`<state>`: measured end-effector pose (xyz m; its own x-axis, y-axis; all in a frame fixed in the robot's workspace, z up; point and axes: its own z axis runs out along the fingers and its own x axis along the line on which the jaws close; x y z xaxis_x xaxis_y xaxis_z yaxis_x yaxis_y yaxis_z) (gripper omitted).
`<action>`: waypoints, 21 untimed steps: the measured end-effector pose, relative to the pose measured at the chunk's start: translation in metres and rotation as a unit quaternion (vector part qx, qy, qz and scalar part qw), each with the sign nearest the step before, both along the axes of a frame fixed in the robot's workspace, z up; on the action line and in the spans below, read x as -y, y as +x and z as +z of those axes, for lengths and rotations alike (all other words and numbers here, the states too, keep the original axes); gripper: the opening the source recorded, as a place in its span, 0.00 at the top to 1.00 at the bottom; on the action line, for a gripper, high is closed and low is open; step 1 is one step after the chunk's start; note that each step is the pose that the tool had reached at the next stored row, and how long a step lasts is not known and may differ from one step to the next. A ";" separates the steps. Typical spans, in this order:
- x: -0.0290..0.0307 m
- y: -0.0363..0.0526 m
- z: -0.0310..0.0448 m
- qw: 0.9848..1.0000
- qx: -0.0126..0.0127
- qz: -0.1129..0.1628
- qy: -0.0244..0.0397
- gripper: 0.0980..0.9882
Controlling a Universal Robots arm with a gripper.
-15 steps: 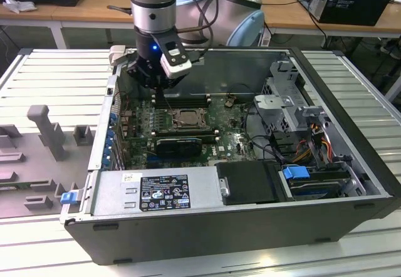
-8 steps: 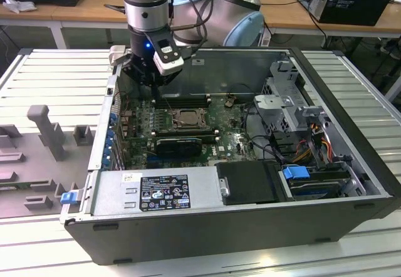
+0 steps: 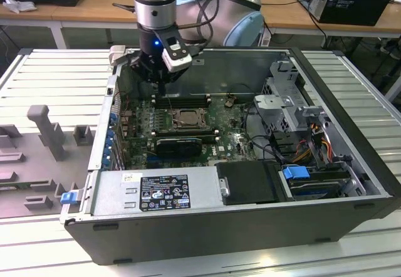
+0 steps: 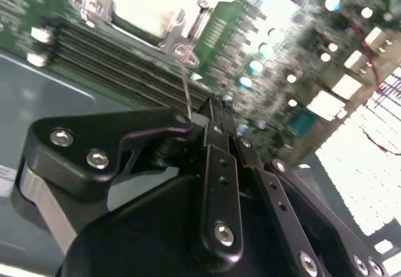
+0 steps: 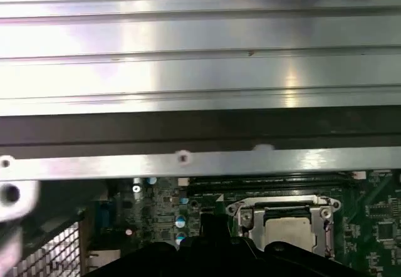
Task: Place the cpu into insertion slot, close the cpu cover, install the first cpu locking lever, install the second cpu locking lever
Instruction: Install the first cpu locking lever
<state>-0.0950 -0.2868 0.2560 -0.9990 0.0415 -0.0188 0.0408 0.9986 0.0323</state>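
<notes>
Black pincer (image 4: 210, 111) fingers pressed together, gripping nothing, above memory slots (image 4: 125, 57) beside cpu cover (image 5: 285, 205).

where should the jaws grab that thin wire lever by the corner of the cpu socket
Probably the free end of the wire lever, the stretch that stands clear of the insertion slot corner. Come from above, with the jaws closing across the thin wire. The memory slots crowd it alongside, so a sideways approach looks blocked. The gripper sits right by that end.
</notes>
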 end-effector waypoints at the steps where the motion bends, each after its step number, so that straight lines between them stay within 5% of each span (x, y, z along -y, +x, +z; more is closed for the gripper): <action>1: 0.0000 0.0065 -0.0003 1.000 0.000 0.000 0.000 0.99; 7: 0.0000 0.0376 -0.0030 1.000 -0.002 0.002 0.001 0.99; 9: 0.0000 0.0391 -0.0035 1.000 -0.002 0.005 0.009 0.99; 10: 0.0003 0.0391 -0.0046 1.000 -0.001 0.007 0.019 0.99; 14: 0.0000 0.0475 -0.0205 1.000 -0.002 0.012 0.019 0.99; 21: -0.0007 0.0538 -0.0241 0.999 -0.002 0.037 0.019 0.99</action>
<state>-0.0412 -0.2860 0.2319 -0.9994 -0.0314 -0.0144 -0.0324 0.9970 0.0707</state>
